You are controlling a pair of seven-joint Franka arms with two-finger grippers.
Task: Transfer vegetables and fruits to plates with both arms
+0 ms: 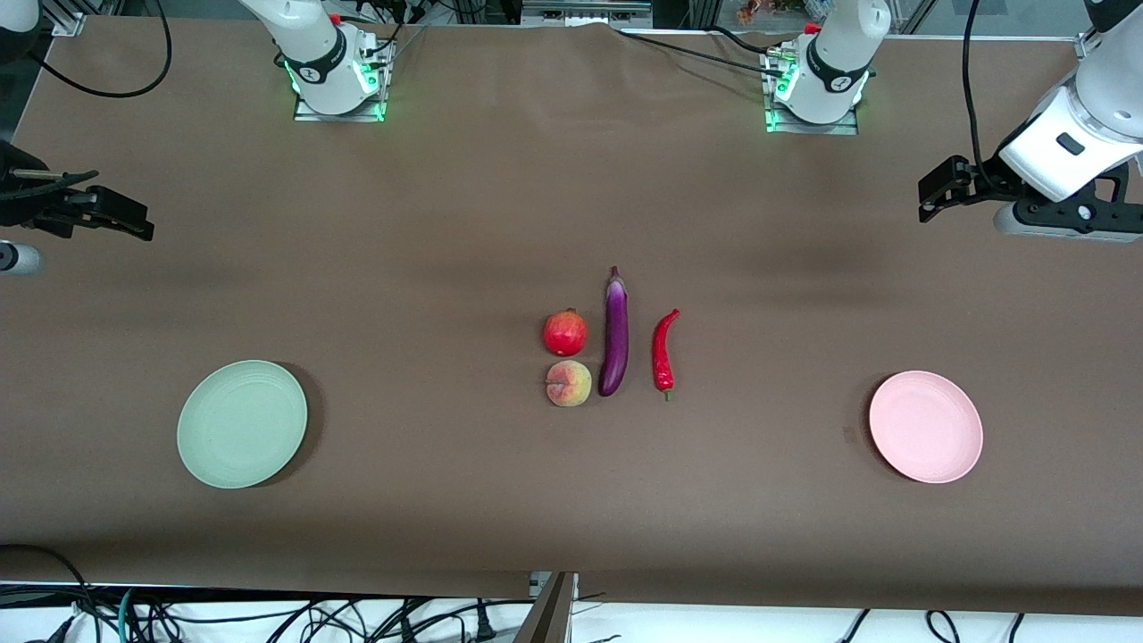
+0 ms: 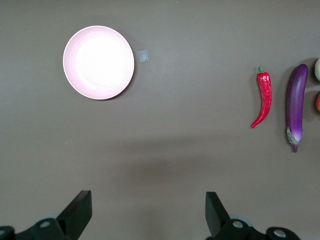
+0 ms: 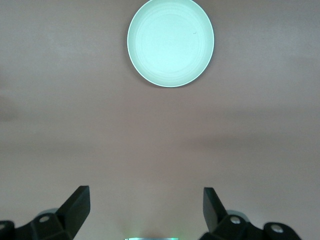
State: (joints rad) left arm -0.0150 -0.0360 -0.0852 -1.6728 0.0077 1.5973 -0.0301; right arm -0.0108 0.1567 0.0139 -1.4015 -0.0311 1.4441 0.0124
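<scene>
At the table's middle lie a red pomegranate [image 1: 565,333], a yellow-pink peach [image 1: 569,383] nearer the front camera, a long purple eggplant [image 1: 614,333] beside them, and a red chili pepper [image 1: 664,351] toward the left arm's end. The chili [image 2: 263,99] and eggplant [image 2: 296,106] also show in the left wrist view. The pale pink plate [image 1: 926,426] [image 2: 98,62] lies toward the left arm's end, the pale green plate [image 1: 242,423] [image 3: 170,42] toward the right arm's end. My left gripper [image 1: 929,198] [image 2: 148,210] is open and empty, up over its table end. My right gripper [image 1: 134,223] [image 3: 146,207] is open and empty over its end.
The brown table [image 1: 446,223] is bare between the fruit group and each plate. The arm bases [image 1: 335,67] [image 1: 817,80] stand at the table's edge farthest from the front camera. Cables [image 1: 268,616] hang off the edge nearest the front camera. A small pale patch [image 2: 143,56] lies beside the pink plate.
</scene>
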